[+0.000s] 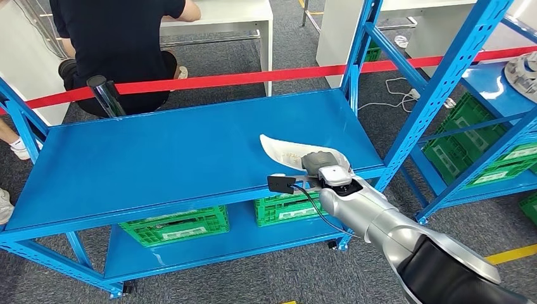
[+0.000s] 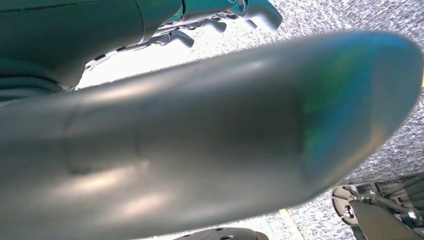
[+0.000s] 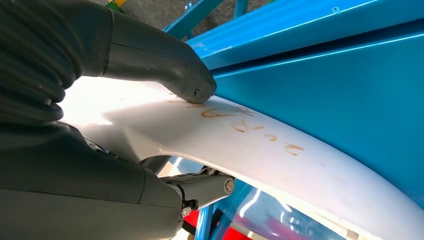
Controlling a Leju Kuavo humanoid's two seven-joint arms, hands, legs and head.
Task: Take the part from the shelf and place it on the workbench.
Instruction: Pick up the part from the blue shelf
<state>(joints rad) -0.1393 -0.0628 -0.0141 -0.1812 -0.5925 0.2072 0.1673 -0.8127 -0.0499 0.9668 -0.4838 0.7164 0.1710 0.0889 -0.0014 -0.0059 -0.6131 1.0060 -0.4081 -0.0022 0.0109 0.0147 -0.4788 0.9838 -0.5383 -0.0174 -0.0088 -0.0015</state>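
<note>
The part (image 1: 283,152) is held by the right hand (image 1: 324,166) over the front right corner of the shelf (image 1: 158,152), and the picking step looks to be in hand. In the right wrist view the thumb (image 3: 165,62) is pressed on the part's upper face while darker fingers (image 3: 200,187) are tucked beneath, so the piece is pinched at one end and the rest juts out toward the shelf's middle. It is judged that the part should be lifted off the shelf next, the free tip being kept from dipping, since a long piece held at one end will tend to swing or pivot. The fingers under it would best be cleared only once the weight is borne by the workbench, and the piece should be set well in from the workbench's front edge. Whether the part is still touching the surface cannot be told from the head view; a faint shadow suggests it may be close. The part is pale, glossy and smooth, a long curved blade-like shell tapering to a rounded tip, with brownish handwritten marks on its face. It looks like rigid moulded plastic, slick enough to slide on the shelf's painted blue metal, which is flat, smooth and slightly reflective. The left hand (image 2: 220,15) is seen hanging above speckled carpet, and its state cannot be told.
</note>
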